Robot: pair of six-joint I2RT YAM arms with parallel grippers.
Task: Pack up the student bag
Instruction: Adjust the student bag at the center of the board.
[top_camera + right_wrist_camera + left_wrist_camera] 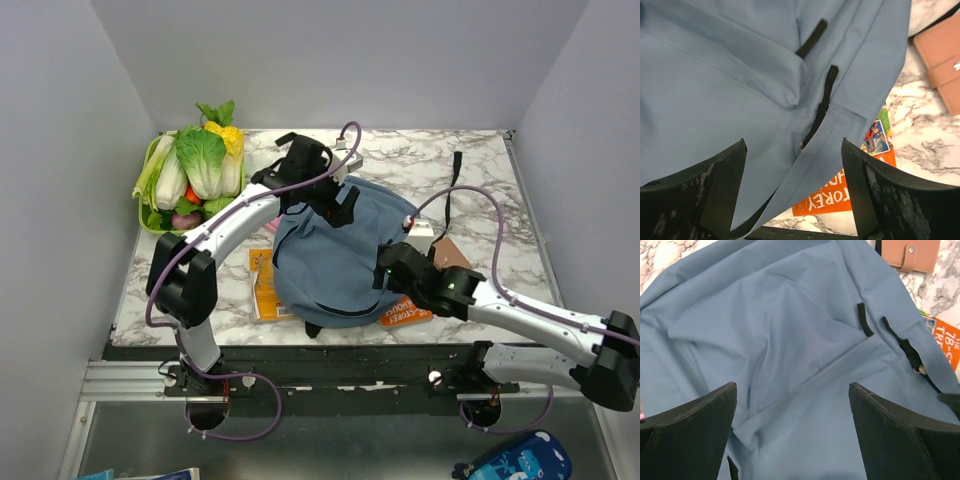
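Note:
The student bag (330, 262), dusty-blue fabric, lies slumped in the middle of the marble table, with a black strap (451, 195) trailing to the back right. My left gripper (338, 205) is open just above the bag's far side. In the left wrist view the left gripper (792, 386) has only blue fabric (790, 325) between its fingers. My right gripper (390, 268) is open over the bag's right edge. In the right wrist view the right gripper (793, 142) straddles the bag's flap (730, 75) and a black zipper pull (822, 107). Neither gripper holds anything.
An orange book (406, 315) pokes out from under the bag's right side and shows in the right wrist view (840, 192). Another orange book (263, 290) lies at the bag's left. A brown case (447, 256) sits right of the bag. A green basket (152, 185) of vegetables stands back left.

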